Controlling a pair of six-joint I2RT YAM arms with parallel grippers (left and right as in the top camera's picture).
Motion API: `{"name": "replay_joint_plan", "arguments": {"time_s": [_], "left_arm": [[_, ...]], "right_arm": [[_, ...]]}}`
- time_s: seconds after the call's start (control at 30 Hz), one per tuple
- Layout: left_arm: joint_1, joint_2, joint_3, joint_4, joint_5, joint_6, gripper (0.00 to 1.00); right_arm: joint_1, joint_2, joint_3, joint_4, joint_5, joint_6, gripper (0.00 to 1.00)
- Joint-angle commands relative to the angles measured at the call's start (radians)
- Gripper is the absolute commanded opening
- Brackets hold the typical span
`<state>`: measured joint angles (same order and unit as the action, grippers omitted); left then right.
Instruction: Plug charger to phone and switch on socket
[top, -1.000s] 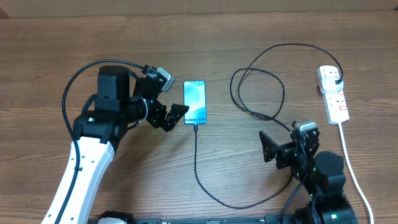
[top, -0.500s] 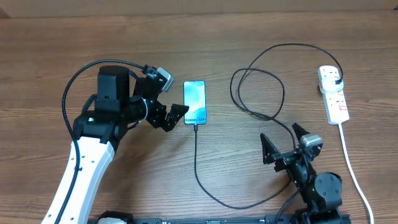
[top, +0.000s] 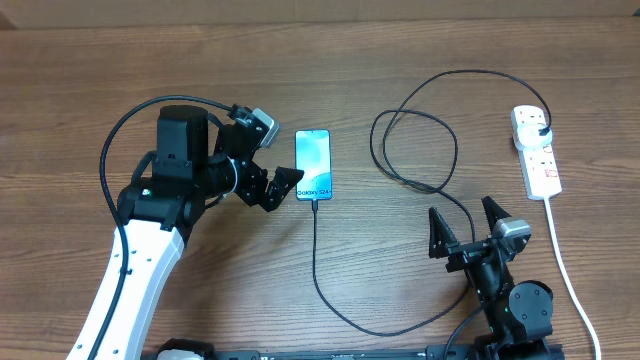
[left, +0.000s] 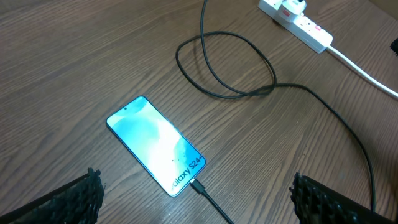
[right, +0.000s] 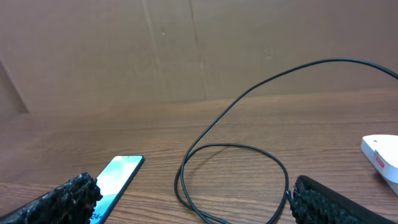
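The phone (top: 313, 165) lies lit on the wood-grain tabletop (top: 100, 60); a plain brown wall (right: 168, 50) rises behind. The left pincer (top: 282, 190) and right pincer (top: 462, 212) both stand open.

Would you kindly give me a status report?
Left hand open, right hand open, both empty. Charger in phone and socket; power state unreadable. No obstruction seen.

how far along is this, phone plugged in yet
Looks done: the tip of the charger sits in the bottom edge of the phone, and its white plug is in the socket. In hand: nothing; the left end effector and right end effector are both open and empty. Left: the socket switch, whose state is too small to read; the right end effector is nearer it.
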<state>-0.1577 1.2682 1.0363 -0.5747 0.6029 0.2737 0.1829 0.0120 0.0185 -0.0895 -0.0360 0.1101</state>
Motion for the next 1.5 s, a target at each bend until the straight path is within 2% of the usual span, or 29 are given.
{"name": "replay_joint_plan", "arguments": {"time_s": [0.0,0.9,1.0,1.23,1.47], "left_arm": [[-0.005,0.004,0.000,0.003,0.015,0.029,1.00],[-0.004,-0.012,0.000,-0.018,-0.010,0.029,0.99],[-0.004,-0.095,0.000,-0.072,-0.159,0.026,1.00],[-0.002,-0.423,-0.053,-0.132,-0.360,0.026,0.99],[0.044,-0.744,-0.207,-0.125,-0.413,0.025,1.00]], "right_arm": [[-0.008,-0.010,-0.011,0.006,0.017,0.014,1.00],[-0.008,-0.009,-0.011,0.006,0.017,0.014,1.00],[-0.008,-0.009,-0.011,0.006,0.017,0.014,1.00],[-0.008,-0.009,-0.011,0.006,0.017,0.014,1.00],[-0.008,-0.009,-0.011,0.006,0.017,0.014,1.00]]}}
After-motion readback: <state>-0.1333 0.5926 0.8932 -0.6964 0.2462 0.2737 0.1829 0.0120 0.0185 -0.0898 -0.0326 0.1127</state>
